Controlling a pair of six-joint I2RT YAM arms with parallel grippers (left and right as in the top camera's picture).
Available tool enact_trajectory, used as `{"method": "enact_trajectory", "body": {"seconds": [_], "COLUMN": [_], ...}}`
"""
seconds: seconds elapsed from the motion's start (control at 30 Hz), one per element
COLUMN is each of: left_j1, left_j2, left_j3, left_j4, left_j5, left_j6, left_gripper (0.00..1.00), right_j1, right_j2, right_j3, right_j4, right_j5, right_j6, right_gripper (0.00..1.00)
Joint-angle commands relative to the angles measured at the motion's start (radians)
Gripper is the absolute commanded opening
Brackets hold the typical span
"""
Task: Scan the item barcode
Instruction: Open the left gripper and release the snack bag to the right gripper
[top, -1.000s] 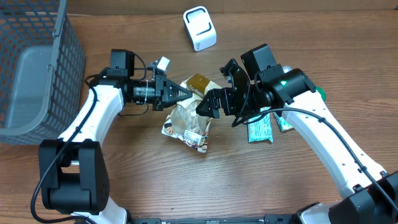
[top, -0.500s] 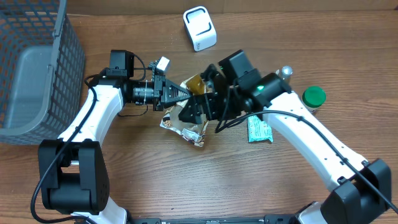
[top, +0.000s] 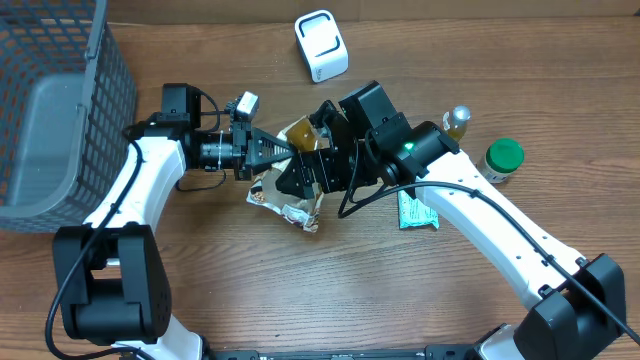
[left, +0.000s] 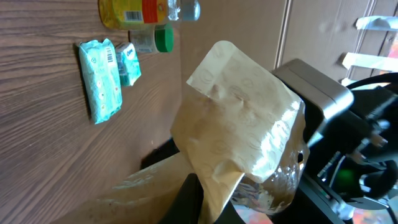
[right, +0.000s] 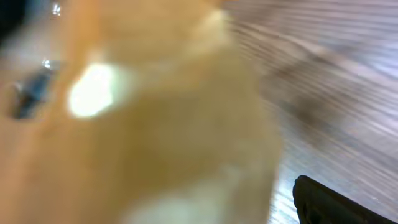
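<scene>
The left pincer (top: 283, 150) was clamped tight on the tan top edge of the crinkled snack pouch (top: 290, 203), which was at the middle of the table (top: 200, 290). The right pincer (top: 300, 176) stood wide apart, close against the pouch from the right. Its own camera gave only a tan blur, so contact could not be told. The white scanner (top: 321, 45) sat at the far side, and a teal wipes packet (top: 418, 210) lay to the right.

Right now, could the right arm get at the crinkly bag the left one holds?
Likely yes: the right pincer is open, right beside the bag that the left pincer grips; nothing seems between them.
</scene>
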Motion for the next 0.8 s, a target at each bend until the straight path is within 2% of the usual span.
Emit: {"method": "enact_trajectory", "body": {"seconds": [0.0,0.13,0.4,0.63,0.77], "left_j1": [0.015,0.016,0.029,0.031,0.032], "left_j2": [-0.016,-0.016,-0.016,-0.016,-0.016], "left_j3": [0.011,0.011,0.011,0.011,0.011], "left_j4": [-0.015,-0.016,-0.014,-0.015,-0.014], "left_j5": [0.06,0.06,0.06,0.095,0.091], "left_j6": [0.029,0.016,-0.038,-0.046,-0.045], "left_gripper": [0.04,0.04,0.04,0.04,0.04], "right_j1": [-0.002,-0.002,0.0,0.003,0.011], "right_j2": [0.007,0.007,0.007,0.042,0.063], "right_j3": [-0.004,-0.004,-0.004,-0.004,-0.004], "right_j4": [0.003,0.003,0.009,0.038,0.068], "right_j5": [0.096,0.087,-0.04,-0.022,-0.021], "right_j6": [-0.052,-0.076,-0.126,-0.129,-0.13], "right_gripper": [1.0,0.99,0.77,0.74,0.59]}}
